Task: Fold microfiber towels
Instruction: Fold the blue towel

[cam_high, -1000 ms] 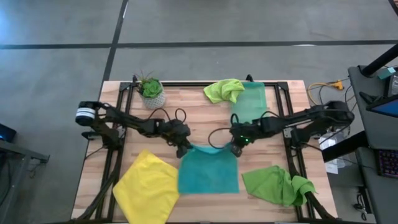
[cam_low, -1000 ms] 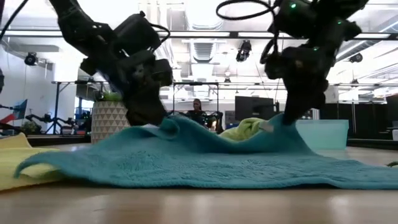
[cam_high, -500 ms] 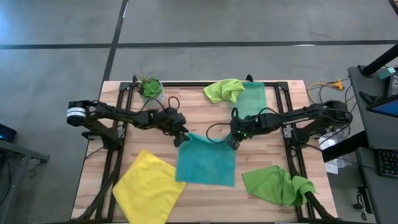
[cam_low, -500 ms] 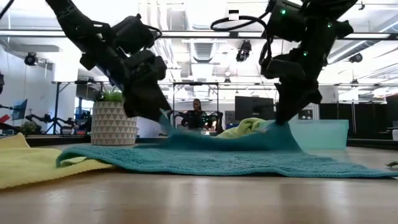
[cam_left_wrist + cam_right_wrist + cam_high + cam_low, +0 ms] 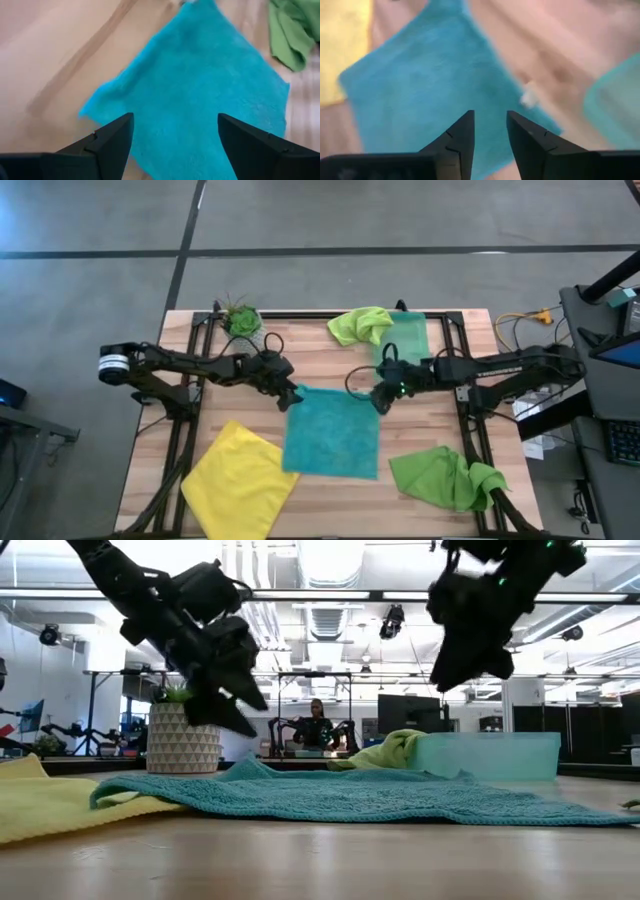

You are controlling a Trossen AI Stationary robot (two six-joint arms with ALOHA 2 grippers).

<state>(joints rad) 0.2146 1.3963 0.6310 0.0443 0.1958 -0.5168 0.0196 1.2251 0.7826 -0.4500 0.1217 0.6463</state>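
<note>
We see the teal towel (image 5: 332, 432) spread flat on the counter (image 5: 320, 360); left end effector (image 5: 291, 398) wide open, right end effector (image 5: 381, 404) slightly parted, both empty. Next we judge: regrasp an edge to fold.

The right gripper (image 5: 489, 131) shows as two dark fingers (image 5: 460, 137) with a narrow gap between them, holding nothing. Beyond them the teal towel (image 5: 427, 87) lies spread flat on the wooden table (image 5: 540, 45). A yellow towel (image 5: 342, 45) lies just beside one teal edge. Near the opposite corner, a translucent green bin (image 5: 615, 100) shows in part.
</note>
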